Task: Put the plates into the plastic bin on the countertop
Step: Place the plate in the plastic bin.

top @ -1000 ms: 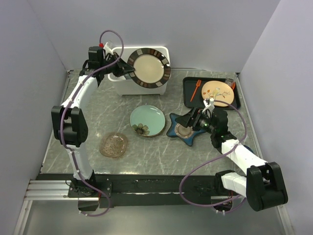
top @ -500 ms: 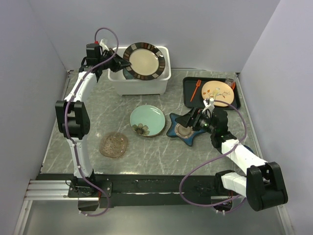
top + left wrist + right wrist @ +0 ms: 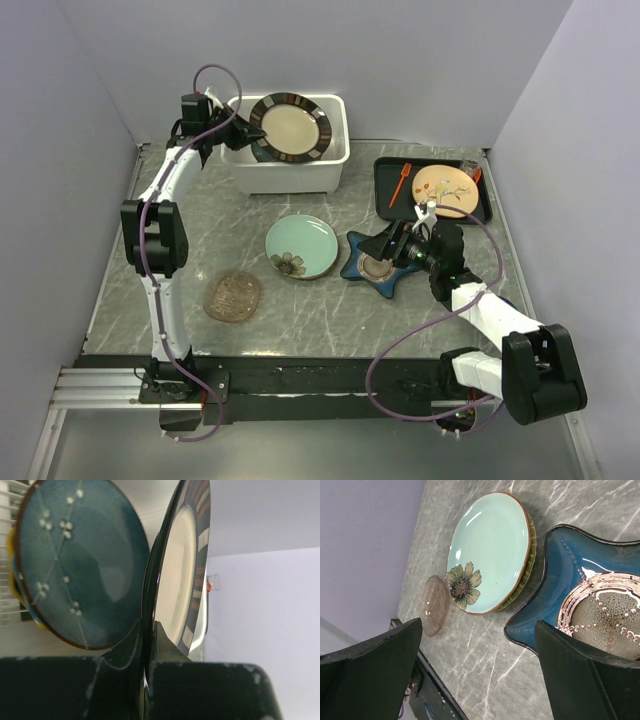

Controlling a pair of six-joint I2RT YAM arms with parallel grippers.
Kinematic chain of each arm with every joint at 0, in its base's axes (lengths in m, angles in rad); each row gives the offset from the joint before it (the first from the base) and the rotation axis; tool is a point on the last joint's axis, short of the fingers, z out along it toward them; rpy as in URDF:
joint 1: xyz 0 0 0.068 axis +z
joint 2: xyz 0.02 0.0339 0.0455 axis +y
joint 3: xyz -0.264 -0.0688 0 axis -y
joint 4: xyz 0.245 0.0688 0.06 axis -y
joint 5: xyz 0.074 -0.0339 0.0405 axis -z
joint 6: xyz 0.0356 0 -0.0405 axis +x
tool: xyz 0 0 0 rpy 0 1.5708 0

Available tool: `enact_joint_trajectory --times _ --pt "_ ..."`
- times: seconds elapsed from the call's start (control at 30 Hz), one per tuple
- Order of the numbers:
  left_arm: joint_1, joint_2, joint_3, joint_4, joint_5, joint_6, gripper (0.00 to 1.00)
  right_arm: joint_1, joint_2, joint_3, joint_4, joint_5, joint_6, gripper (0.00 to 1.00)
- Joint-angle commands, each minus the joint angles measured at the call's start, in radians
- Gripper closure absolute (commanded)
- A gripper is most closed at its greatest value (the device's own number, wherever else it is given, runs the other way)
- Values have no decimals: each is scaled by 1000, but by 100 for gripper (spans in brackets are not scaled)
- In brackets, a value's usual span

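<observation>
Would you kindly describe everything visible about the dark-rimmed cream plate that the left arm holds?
The round cream plate with a dark banded rim looks like glazed ceramic, with a plain cream centre and a wide dark border broken by paler and reddish blocks. It is tilted up steeply over the white plastic bin, its face toward the overhead camera. The left gripper is shut on its rim. Close behind it stands a dark teal plate with white dots; whether they touch I cannot tell.

Left arm reaching far back, left gripper pinched on plate rim, right arm bent low, right gripper spread wide, holding nothing.
</observation>
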Motion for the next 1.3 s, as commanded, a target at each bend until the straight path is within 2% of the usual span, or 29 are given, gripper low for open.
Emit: enact_joint_trajectory --times 0.0,0.27,0.67,0.87,0.97,1.07,1.1,1.13,1.2,1.27 --pt "8 3 99 172 7 -58 99 -2 13 -10 55 -15 -8 0" --pt "11 79 130 250 -7 -104 99 -4 35 -7 58 -21 -11 0" --pt "14 148 185 183 -42 -93 99 -4 55 2 61 -34 -14 0" --pt "18 139 162 142 -42 -79 80 -4 61 0 67 -37 -11 0" --pt "20 125 156 135 -51 -71 67 -4 59 -1 69 -37 -11 0" --pt "21 112 163 105 -66 -53 46 -4 56 -3 69 -37 -9 0" --pt "21 105 165 94 -73 -48 36 -4 58 -4 70 -37 -9 0" --pt "21 93 166 77 -80 -44 31 -2 55 -6 72 -37 -8 0" --pt "23 79 171 63 -93 -22 24 -4 53 -7 74 -35 -6 0" --pt "23 56 179 45 -103 -6 23 -4 53 -10 75 -37 -3 0"
